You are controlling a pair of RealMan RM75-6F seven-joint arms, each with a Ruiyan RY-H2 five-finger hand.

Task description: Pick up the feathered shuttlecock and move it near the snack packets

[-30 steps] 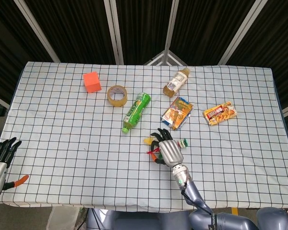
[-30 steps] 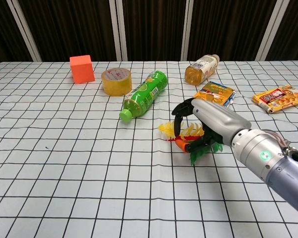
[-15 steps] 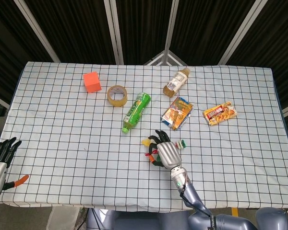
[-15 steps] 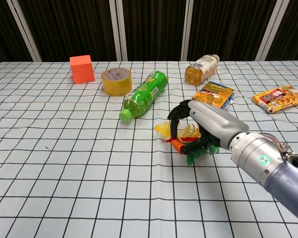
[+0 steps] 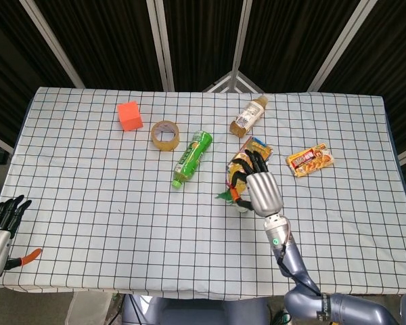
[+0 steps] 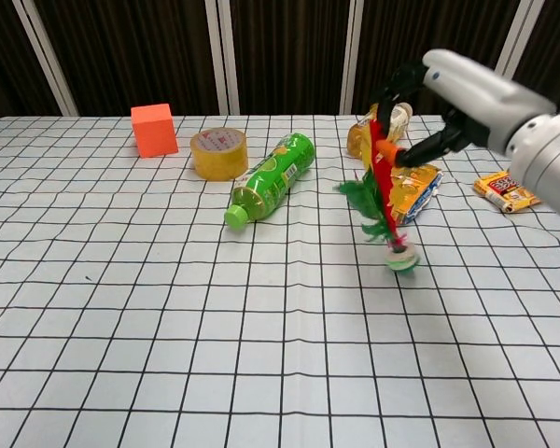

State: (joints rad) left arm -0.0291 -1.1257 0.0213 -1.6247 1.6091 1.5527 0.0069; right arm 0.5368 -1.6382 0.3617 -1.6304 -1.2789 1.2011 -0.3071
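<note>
My right hand (image 6: 467, 89) is raised above the table and grips the feathered shuttlecock (image 6: 383, 182) by its red, green and yellow feathers. Its round base hangs down just above the cloth. In the head view the right hand (image 5: 262, 191) covers most of the shuttlecock (image 5: 229, 194), which sits right in front of the orange-and-blue snack packet (image 5: 257, 145) (image 6: 418, 187). A red-and-yellow snack packet (image 5: 310, 160) (image 6: 509, 189) lies further right. My left hand (image 5: 1, 227) hangs at the table's near left corner, fingers spread and holding nothing.
A green bottle (image 5: 193, 158) (image 6: 273, 177) lies left of the shuttlecock. Behind it are a tape roll (image 5: 165, 135) (image 6: 219, 153) and an orange cube (image 5: 129, 116) (image 6: 154, 129). A tea bottle (image 5: 249, 115) lies behind the packets.
My right hand lifted the shuttlecock off the cloth and carried it back and to the right, up to the orange-and-blue packet. The left hand stayed put.
</note>
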